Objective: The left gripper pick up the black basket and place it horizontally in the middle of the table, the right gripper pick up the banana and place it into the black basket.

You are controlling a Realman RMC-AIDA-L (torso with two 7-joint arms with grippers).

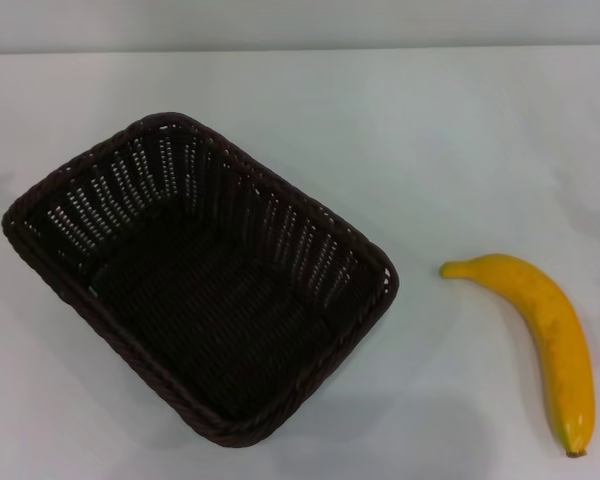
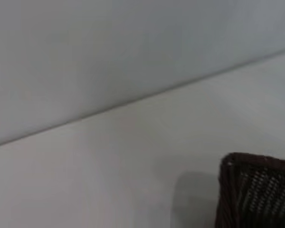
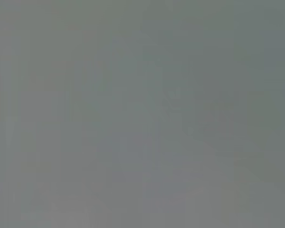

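Looking down from the head view, you see the black basket (image 1: 202, 280) sitting on the white table (image 1: 460, 140), left of the table's middle and nearer its front edge than its far edge. It rests upright on its base with the opening facing up, and it is turned at an angle, so its long sides run diagonally from the far left toward the near right rather than parallel to any table edge. Its inside holds nothing. The banana (image 1: 547, 335) lies flat on the table close to the right edge, well apart from the basket, its curved body running from a stem end pointing toward the basket down to a small brown tip near the front edge. You find neither gripper in any view, so you cannot tell whether either one is released or clenched. The left wrist view shows you one corner of the basket (image 2: 256, 190) on the table, with the far table edge crossing behind it. The right wrist view gives you only a plain grey field.
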